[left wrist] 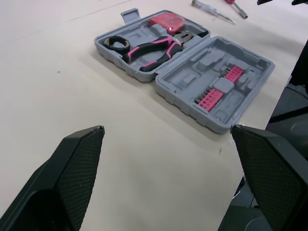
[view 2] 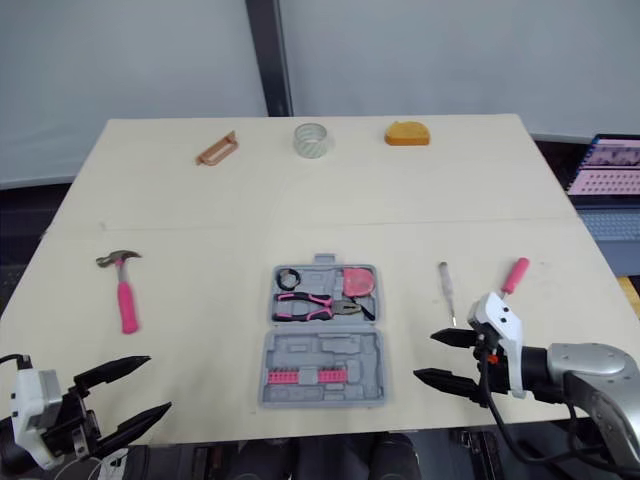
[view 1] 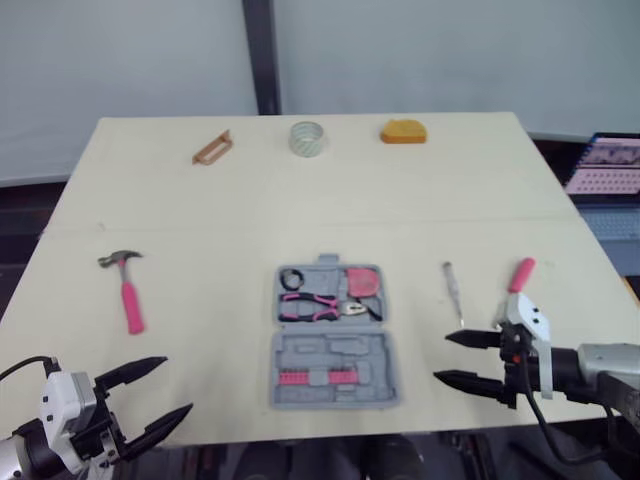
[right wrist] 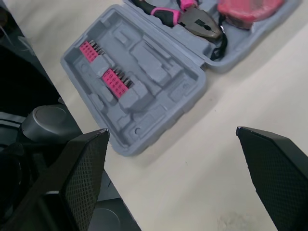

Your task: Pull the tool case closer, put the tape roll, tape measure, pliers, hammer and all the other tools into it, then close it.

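Pale desk against grey panels: the tool case lies open flat near the front edge at centre, pliers seated in its far half, hammer well apart to the left and tape roll at the far edge. Left pincer and right pincer flank the case, both spread wide and empty. The case looks like stiff, light moulded plastic that should slide easily, best pinched on a side wall or the near rim; the hammer is probably head-heavy, so grip the handle near the head.
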You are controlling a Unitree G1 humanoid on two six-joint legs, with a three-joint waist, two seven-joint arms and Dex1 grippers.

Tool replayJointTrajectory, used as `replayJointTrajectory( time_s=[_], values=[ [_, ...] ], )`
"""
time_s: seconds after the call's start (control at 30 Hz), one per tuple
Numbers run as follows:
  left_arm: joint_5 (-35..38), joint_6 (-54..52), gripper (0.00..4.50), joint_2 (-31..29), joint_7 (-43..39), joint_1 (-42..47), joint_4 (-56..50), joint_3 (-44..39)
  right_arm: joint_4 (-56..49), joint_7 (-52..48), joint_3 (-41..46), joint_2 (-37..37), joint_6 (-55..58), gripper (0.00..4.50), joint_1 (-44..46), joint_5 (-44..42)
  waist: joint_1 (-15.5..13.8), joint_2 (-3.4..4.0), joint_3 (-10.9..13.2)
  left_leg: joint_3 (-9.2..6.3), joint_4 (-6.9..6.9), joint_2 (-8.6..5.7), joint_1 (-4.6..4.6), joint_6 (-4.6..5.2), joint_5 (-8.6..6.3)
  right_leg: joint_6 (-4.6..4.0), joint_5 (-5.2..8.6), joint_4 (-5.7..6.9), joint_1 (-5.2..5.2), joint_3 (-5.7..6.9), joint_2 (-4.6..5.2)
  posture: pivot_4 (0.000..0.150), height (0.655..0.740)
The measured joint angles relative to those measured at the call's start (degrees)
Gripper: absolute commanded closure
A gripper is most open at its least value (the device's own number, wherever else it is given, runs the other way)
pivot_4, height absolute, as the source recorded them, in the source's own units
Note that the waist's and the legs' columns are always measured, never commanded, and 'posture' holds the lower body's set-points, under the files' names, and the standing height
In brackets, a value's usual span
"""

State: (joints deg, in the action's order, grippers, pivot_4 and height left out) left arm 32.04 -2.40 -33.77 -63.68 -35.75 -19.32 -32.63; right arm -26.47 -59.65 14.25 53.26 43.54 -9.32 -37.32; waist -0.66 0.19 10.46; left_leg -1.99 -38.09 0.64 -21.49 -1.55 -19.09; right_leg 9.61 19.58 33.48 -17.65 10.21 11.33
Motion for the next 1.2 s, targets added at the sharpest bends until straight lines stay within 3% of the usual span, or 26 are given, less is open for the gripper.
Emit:
replayJointTrajectory(
  time_s=[0.1,0.8,1.2],
  values=[
    [0.0,0.0,0.00,0.0,0.4,0.0,0.0,0.1,0.1,0.0,-0.3,-0.1,-1.1,0.03,-0.1,0.3,-1.1,0.00,0.0,0.22,0.01,0.15,0.06,-0.16,0.09,0.01,-0.01,-0.03,-0.03,-0.13,-0.13,0.150,0.7400],
    [0.8,-4.3,0.00,-0.9,3.2,1.7,-6.1,3.1,1.3,2.0,-0.8,-2.8,-7.3,0.03,-0.8,3.3,-0.9,-0.03,0.1,1.10,0.10,0.34,0.14,-0.21,0.06,0.01,-0.03,0.32,-0.80,-1.19,-0.30,0.150,0.7400],
    [6.0,-12.5,0.00,-8.2,1.0,19.0,-9.9,14.1,-2.4,14.0,4.9,-7.4,-3.1,0.03,-4.0,3.5,-1.0,0.01,0.1,1.19,0.14,0.36,0.17,-0.23,0.07,0.00,-0.03,0.34,-0.85,-1.30,-0.35,0.150,0.7400]
  ],
)
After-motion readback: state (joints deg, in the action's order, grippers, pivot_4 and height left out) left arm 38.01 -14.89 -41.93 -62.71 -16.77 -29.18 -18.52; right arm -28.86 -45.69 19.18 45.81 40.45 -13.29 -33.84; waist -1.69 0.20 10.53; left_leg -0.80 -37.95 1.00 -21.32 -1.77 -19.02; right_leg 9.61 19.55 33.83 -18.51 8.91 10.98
